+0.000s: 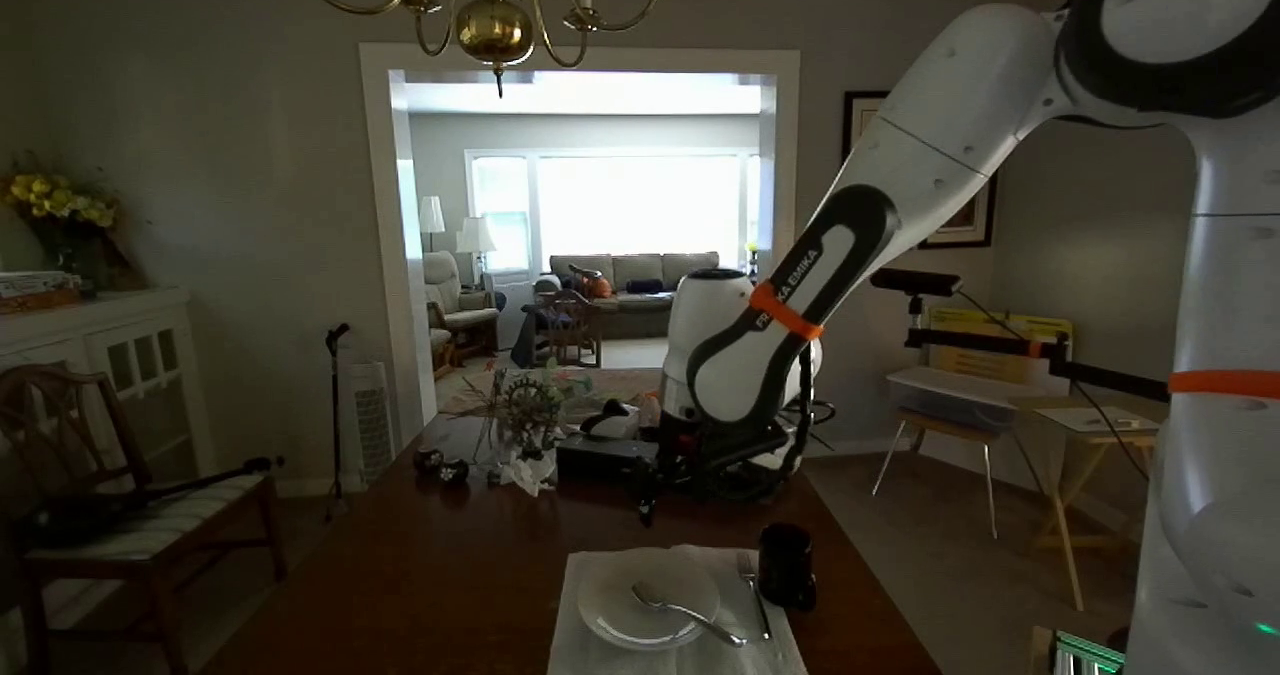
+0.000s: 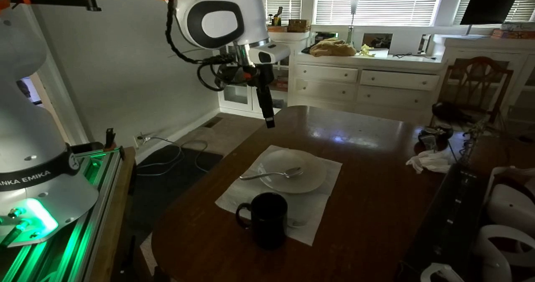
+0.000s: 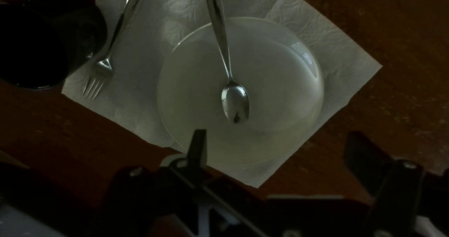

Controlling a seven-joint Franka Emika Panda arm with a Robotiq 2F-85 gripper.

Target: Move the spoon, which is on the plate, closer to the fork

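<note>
The gripper [image 3: 276,136] is hanging above the table [image 2: 355,198] w/ fingers standing wide apart. In wrist view, spoon [image 3: 223,45] is lying on the plate [image 3: 280,72], handle crossing its rim at approx. 12 o'clock; fork [image 3: 116,37] is resting on the mat [image 3: 331,45] at approx. 10 o'clock.

Wrist view close, looking down on plate [image 3: 277,89], both exterior views farther back, facing windows [image 2: 378,2], sharing table [image 2: 363,198]
</note>
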